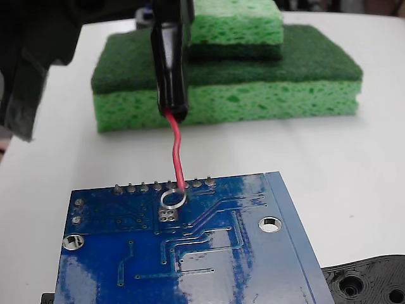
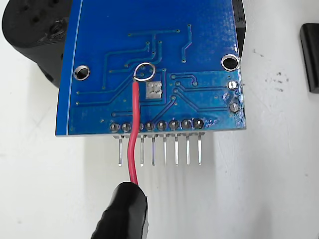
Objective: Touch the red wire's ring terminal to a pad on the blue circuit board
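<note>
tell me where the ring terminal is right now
In the wrist view the ring terminal lies over the blue circuit board, just up-left of the pad.

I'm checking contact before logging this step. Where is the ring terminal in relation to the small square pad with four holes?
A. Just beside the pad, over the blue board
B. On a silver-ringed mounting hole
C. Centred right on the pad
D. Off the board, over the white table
A: in the wrist view the ring terminal lies over the blue circuit board just up-left of the pad, not centred on it.
</note>
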`<state>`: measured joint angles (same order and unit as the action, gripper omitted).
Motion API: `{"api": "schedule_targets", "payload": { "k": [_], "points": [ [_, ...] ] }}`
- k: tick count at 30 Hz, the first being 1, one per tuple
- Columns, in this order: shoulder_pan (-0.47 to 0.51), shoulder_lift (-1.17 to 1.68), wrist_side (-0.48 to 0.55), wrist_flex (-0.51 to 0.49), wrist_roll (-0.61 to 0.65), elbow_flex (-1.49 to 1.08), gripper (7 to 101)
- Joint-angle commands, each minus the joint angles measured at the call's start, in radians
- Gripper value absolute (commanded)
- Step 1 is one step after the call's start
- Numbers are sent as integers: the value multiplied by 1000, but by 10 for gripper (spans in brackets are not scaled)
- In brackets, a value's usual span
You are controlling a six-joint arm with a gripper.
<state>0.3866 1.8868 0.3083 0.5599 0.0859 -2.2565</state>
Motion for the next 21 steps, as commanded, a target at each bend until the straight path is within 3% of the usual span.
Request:
{"api": "schedule_targets", "payload": {
  "k": [1,21],
  "points": [
    [0,3,3,-2,0,9,1003],
    [9,-15,8,-3,3,8,1003]
  ]
}}
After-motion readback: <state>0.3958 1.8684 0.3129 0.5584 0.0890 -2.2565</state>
